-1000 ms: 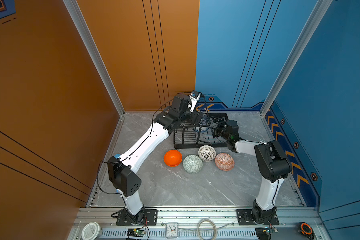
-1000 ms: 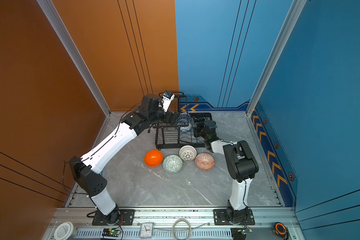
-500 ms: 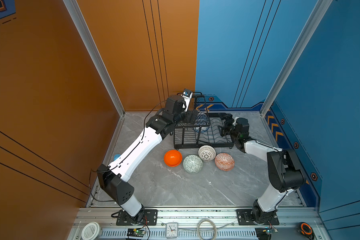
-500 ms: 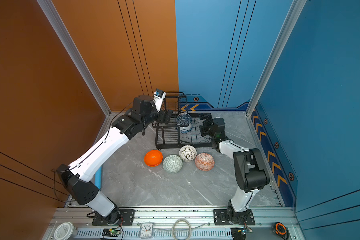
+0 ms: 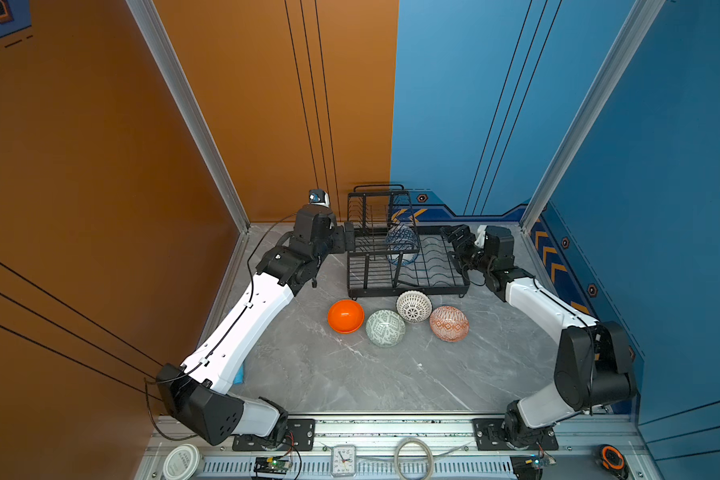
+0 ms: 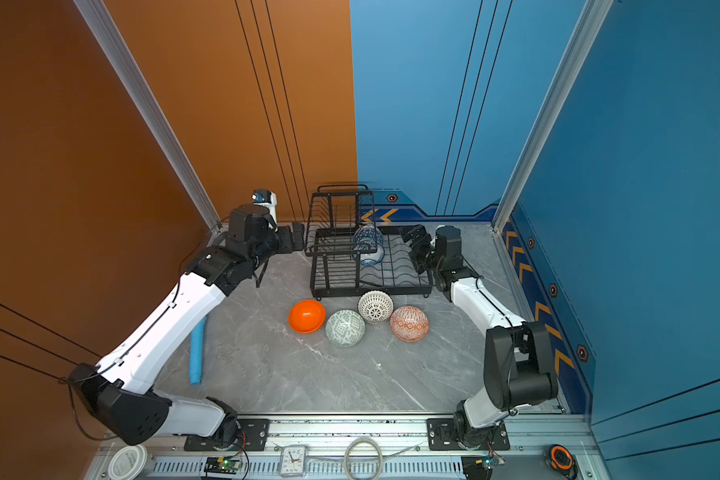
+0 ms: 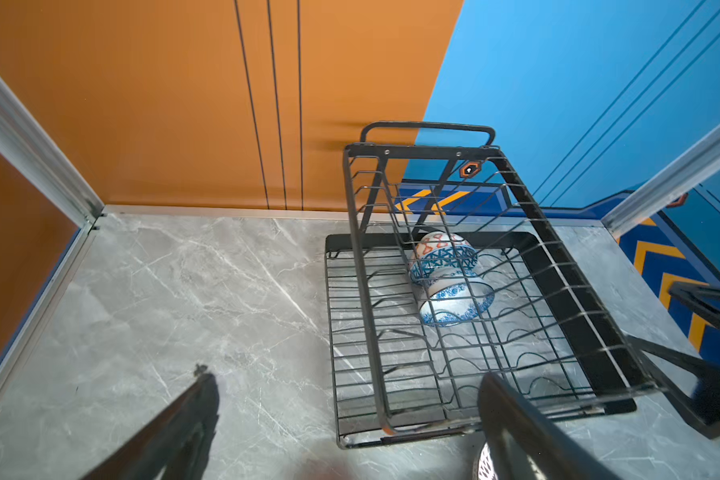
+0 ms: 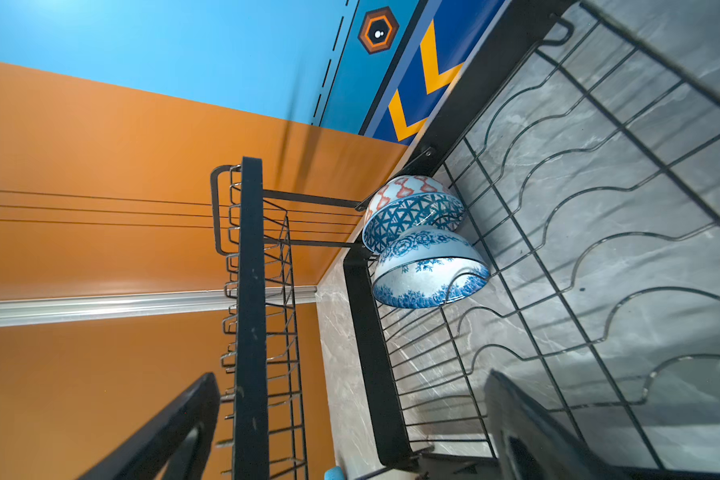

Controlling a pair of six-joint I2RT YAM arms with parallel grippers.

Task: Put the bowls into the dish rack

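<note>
The black wire dish rack [image 5: 408, 286] [image 6: 391, 286] stands at the back of the table. A blue geometric bowl [image 7: 441, 253] [image 8: 412, 216] and a white bowl with blue flowers [image 7: 458, 299] [image 8: 429, 270] lean on edge together in its lower tray. In front of the rack lie an orange bowl [image 5: 346, 316], a pale green bowl [image 5: 385, 328], a white-black lattice bowl [image 5: 413, 306] and an orange-white diamond bowl [image 5: 449, 323]. My left gripper [image 5: 347, 240] [image 7: 346, 378] hangs open just off the rack's left side, holding nothing. My right gripper [image 5: 456, 245] [image 8: 352, 380] is open and empty at the rack's right end.
A light-blue cylinder [image 6: 196, 353] lies on the table at the left, partly under my left arm. Orange and blue walls close in the back and sides. A clock [image 5: 344, 459], a cable loop [image 5: 412, 457] and a white lid [image 5: 181, 461] sit on the front rail.
Both arms have drawn back from over the rack to its two sides, the left gripper moving left and the right gripper moving right. The two bowls stay in the rack.
</note>
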